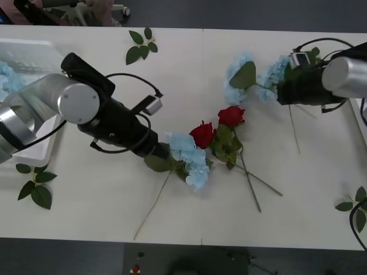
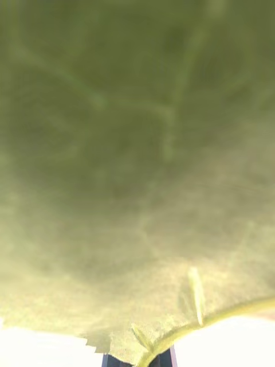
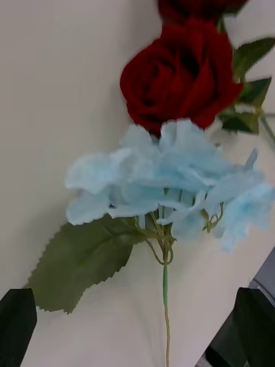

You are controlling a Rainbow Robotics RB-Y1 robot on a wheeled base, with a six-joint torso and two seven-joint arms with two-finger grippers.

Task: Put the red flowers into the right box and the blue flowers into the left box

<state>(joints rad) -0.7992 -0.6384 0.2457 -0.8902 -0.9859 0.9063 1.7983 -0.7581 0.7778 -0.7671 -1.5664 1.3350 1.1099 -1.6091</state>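
Observation:
Two red flowers (image 1: 202, 134) (image 1: 231, 116) lie mid-table with their stems crossing. Against the nearer rose (image 3: 180, 74) lies a blue flower (image 1: 189, 160) (image 3: 172, 183). My left gripper (image 1: 166, 153) (image 3: 137, 344) is open right at this flower's base, with the thin stem between its black fingers (image 3: 17, 321). At the far right, my right gripper (image 1: 281, 86) is at a second blue flower (image 1: 274, 71), and its fingertips (image 2: 166, 356) are close together on a green leaf (image 2: 137, 172). Another blue flower (image 1: 238, 71) curls beside it. The left box (image 1: 34, 48) holds blue petals (image 1: 8, 77).
Loose leaf sprigs lie at the back (image 1: 140, 46), the front left (image 1: 34, 186) and the front right (image 1: 355, 206). A thin white rim (image 1: 356, 123) runs along the table's right edge. The table's front edge is close below the stems.

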